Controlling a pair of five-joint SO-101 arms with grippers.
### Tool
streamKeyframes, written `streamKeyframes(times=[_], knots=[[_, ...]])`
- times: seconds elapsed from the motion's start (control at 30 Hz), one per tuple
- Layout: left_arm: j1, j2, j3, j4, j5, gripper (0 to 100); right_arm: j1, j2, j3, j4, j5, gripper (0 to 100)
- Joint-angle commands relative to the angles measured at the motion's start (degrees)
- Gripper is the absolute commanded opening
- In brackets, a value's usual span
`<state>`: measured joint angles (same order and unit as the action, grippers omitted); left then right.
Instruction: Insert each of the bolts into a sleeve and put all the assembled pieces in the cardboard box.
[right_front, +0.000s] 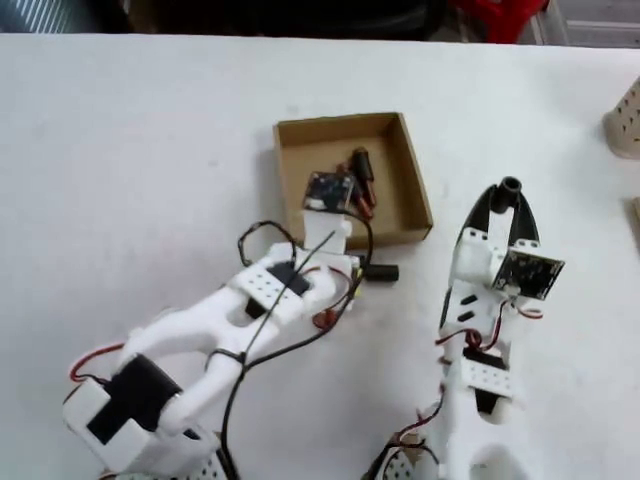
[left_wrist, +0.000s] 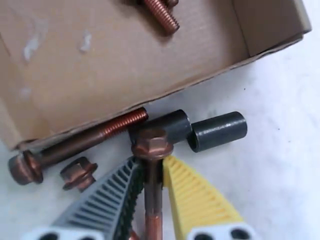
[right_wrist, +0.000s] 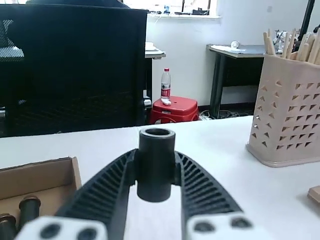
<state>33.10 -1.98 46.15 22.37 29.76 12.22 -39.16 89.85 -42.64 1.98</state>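
Just outside the near wall of the cardboard box (right_front: 418, 190), my left gripper (left_wrist: 151, 162) is shut on a copper bolt (left_wrist: 151, 145), head outward. The bolt head touches a black sleeve (left_wrist: 172, 126) lying on the table; a second black sleeve (left_wrist: 220, 131) lies beside it. A long loose bolt (left_wrist: 75, 143) rests along the box wall, with another bolt head (left_wrist: 78, 173) close by. To the right of the box, my right gripper (right_wrist: 156, 158) is shut on an upright black sleeve (right_wrist: 156, 177), held above the table (right_front: 510, 187). Assembled pieces (right_front: 360, 170) lie in the box.
A beige perforated holder (right_wrist: 290, 120) with sticks stands at the table's far right. The left arm (right_front: 260, 290) and its cables stretch from the front left toward the box. A bolt (left_wrist: 161, 15) lies inside the box (left_wrist: 100, 60).
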Motion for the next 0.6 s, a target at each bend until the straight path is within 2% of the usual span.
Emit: streamKeyframes(times=[0.0,0.3,0.57], knots=[[-0.7,-2.3,0.0,-1.8,-0.5,3,-0.5,7.9,-5.5,-7.1,-0.1,1.5],[-0.7,-2.3,0.0,-1.8,-0.5,3,-1.0,32.9,-6.0,-35.5,-0.4,1.5],[-0.6,-5.0,0.0,-1.4,-2.4,3,-2.2,37.0,-5.4,-39.8,-2.3,1.5]])
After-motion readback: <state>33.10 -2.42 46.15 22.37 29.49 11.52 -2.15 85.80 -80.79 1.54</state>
